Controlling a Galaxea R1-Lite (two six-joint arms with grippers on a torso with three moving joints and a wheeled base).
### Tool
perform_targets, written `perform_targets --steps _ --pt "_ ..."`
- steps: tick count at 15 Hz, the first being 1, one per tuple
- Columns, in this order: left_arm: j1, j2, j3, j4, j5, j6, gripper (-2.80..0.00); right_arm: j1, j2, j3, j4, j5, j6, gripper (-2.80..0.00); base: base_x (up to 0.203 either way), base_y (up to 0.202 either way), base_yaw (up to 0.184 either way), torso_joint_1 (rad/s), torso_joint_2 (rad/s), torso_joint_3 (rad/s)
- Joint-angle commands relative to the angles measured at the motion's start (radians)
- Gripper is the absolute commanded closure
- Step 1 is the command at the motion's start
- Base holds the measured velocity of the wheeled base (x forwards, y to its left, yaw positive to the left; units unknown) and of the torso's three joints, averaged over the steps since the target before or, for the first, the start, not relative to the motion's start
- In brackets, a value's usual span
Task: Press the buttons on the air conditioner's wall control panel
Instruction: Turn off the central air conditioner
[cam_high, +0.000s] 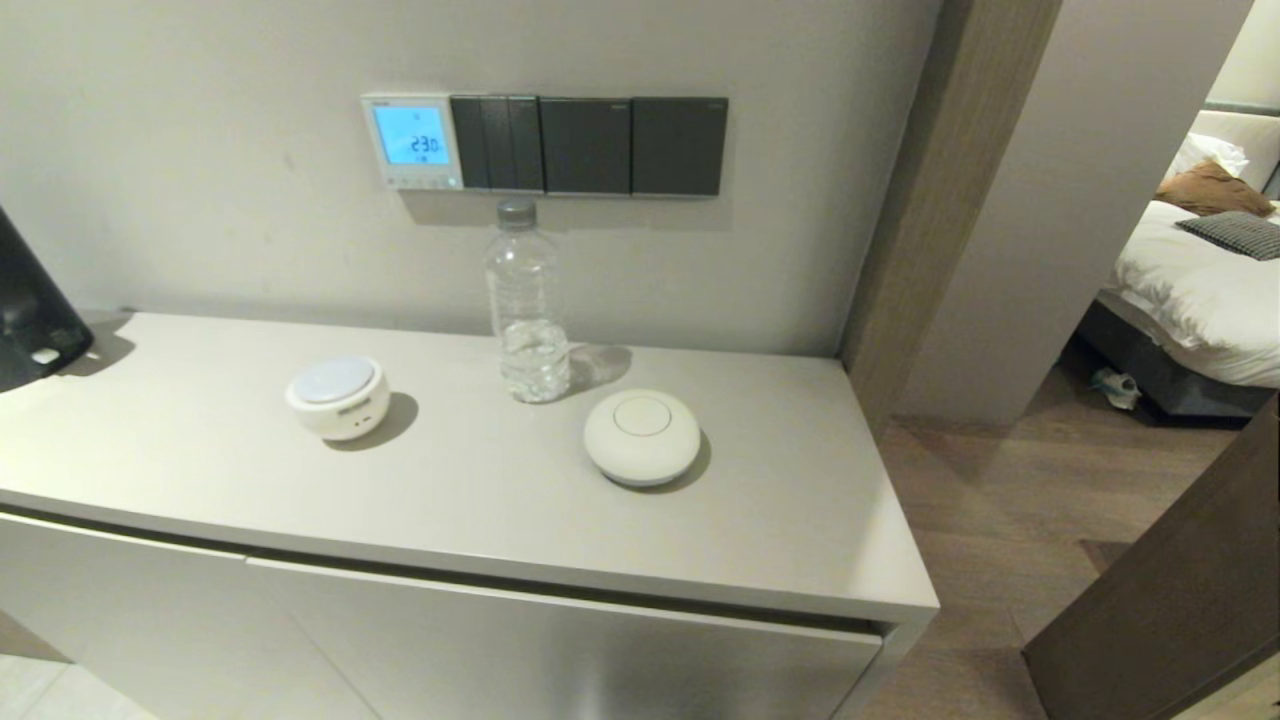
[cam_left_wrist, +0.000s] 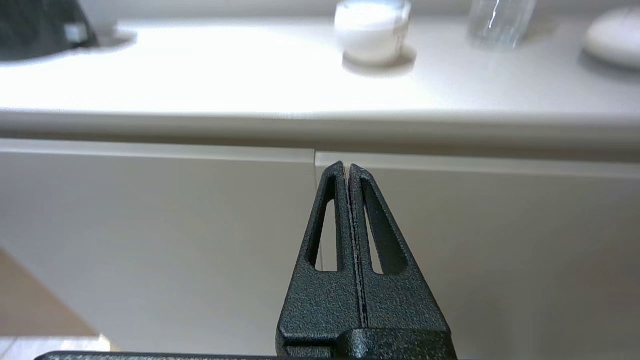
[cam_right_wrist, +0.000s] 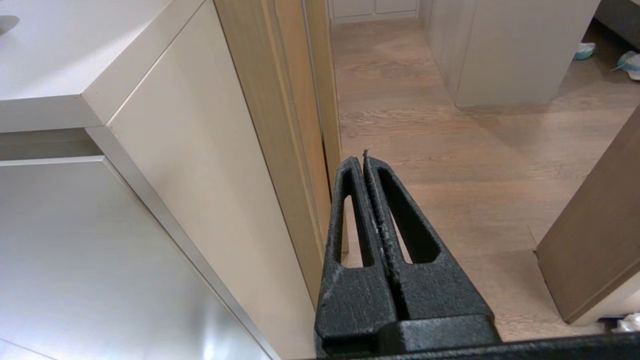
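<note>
The air conditioner's wall control panel (cam_high: 412, 141) is a small white thermostat on the wall above the cabinet; its screen glows light blue with digits. The buttons (cam_high: 418, 182) are a row of tiny pale keys along its bottom edge. Neither arm shows in the head view. My left gripper (cam_left_wrist: 347, 168) is shut and empty, low in front of the cabinet doors, below the top's front edge. My right gripper (cam_right_wrist: 361, 159) is shut and empty, low beside the cabinet's right end, over the wooden floor.
Dark grey switch plates (cam_high: 588, 145) sit right of the thermostat. On the cabinet top (cam_high: 480, 500) stand a water bottle (cam_high: 525, 305), a white round device (cam_high: 338, 397) and a white dome (cam_high: 642, 437). A black object (cam_high: 30, 310) is at far left. A doorway opens right.
</note>
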Motion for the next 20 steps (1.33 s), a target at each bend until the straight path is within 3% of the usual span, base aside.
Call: perform_targets --steps 1,5,8,13,20 --pt "-0.009 0.191 -0.092 -0.031 -0.015 -0.005 0.0 0.0 0.001 0.003 0.0 0.0 0.0 0.0 0.0 0.0 0.0 0.0 0.0 0.0" --pt "-0.016 0.487 -0.207 -0.196 -0.062 -0.023 0.0 0.0 0.001 0.003 0.0 0.0 0.0 0.0 0.0 0.0 0.0 0.0 0.0 0.0" --pt "-0.034 0.719 -0.372 -0.278 -0.101 -0.067 0.0 0.0 0.001 0.003 0.0 0.0 0.0 0.0 0.0 0.0 0.0 0.0 0.0 0.0" --pt "-0.221 1.046 -0.652 -0.31 -0.088 -0.123 0.0 0.0 0.001 0.003 0.0 0.0 0.0 0.0 0.0 0.0 0.0 0.0 0.0 0.0" --pt "-0.312 1.356 -1.018 -0.33 -0.063 -0.154 0.0 0.0 0.001 0.003 0.0 0.0 0.0 0.0 0.0 0.0 0.0 0.0 0.0 0.0"
